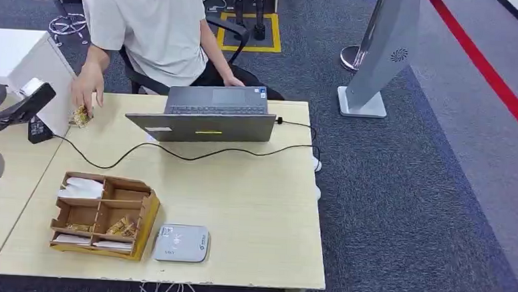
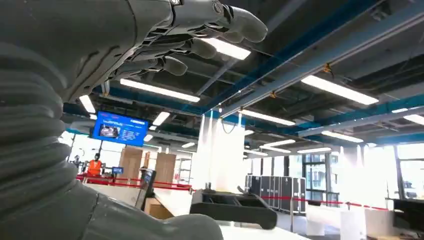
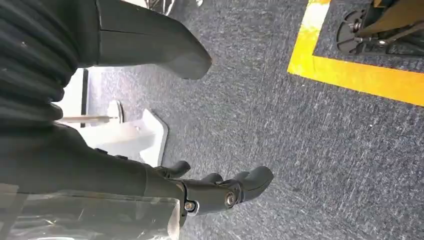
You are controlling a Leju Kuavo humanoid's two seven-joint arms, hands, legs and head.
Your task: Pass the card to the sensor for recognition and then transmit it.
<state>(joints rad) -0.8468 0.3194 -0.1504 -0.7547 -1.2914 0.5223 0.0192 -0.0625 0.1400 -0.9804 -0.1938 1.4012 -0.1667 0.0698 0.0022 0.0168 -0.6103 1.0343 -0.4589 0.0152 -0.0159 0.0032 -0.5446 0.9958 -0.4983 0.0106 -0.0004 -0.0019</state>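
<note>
In your head view, the grey sensor (image 1: pixel 181 243) lies on the bench (image 1: pixel 253 206) just beside the wooden card tray (image 1: pixel 103 215). Left wrist view: left hand (image 2: pixel 165 35) empty, fingers (image 2: pixel 240 22) apart. Right wrist view: right hand (image 3: pixel 210 192) over carpet, fingers loosely apart, empty.

Grey carpet (image 1: pixel 401 193) w/ yellow tape (image 1: pixel 488 71).

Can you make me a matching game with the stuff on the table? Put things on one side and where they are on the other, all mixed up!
Things:
1. laptop
2. grey card reader
3. wooden organizer
4. black cable

Places:
A. at the near edge, right of the wooden box
B. at the far edge, by the seated person
C. trailing across the table's middle
D. near left part, with compartments

Pairs: 1-B, 2-A, 3-D, 4-C
</note>
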